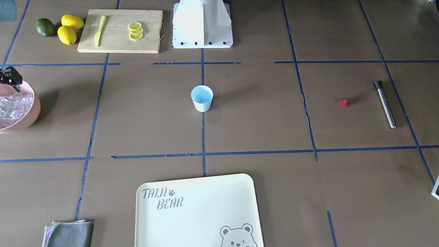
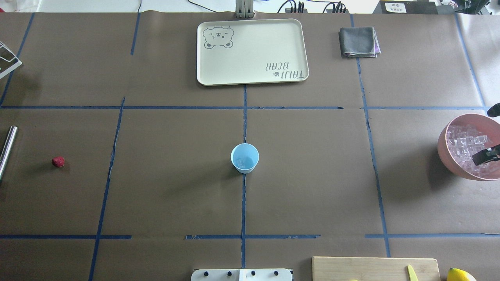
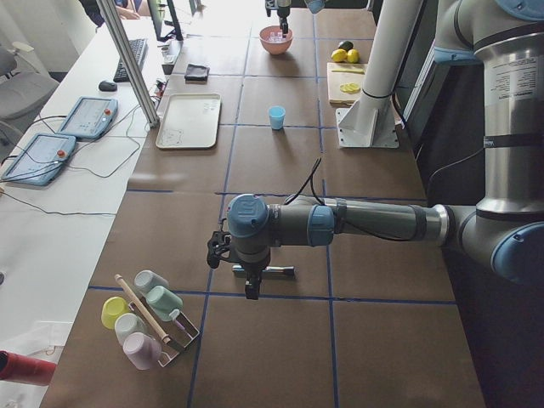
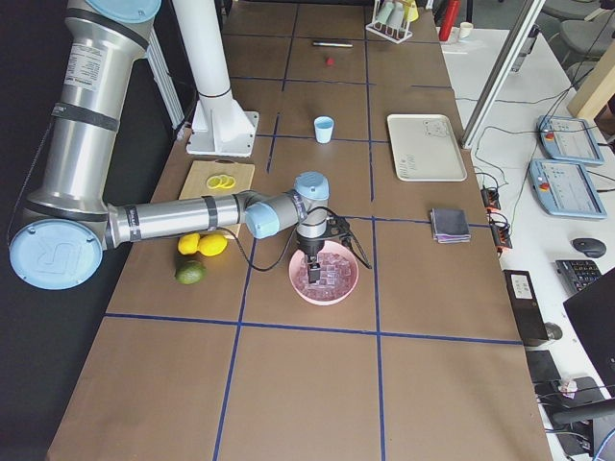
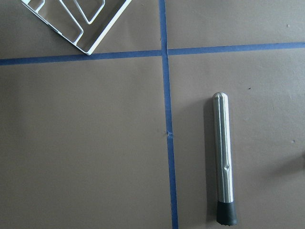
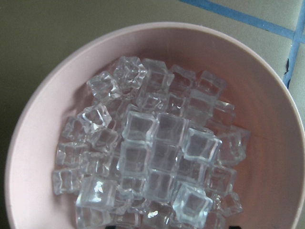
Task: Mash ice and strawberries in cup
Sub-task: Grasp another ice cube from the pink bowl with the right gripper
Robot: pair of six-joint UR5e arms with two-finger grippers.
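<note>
Right gripper (image 2: 478,157) is low over the ice (image 6: 152,162) in the pink bowl (image 6: 57,95), at 3 o'clock of the cup (image 2: 245,157); its jaws are mostly open, can't tell if they're moving. Pinch one top cube on its flat faces and lift straight. Strawberry (image 2: 58,161) lies at the cup's 9 o'clock. Left gripper (image 3: 251,289) hovers over the muddler (image 5: 223,162), state unclear.
</note>
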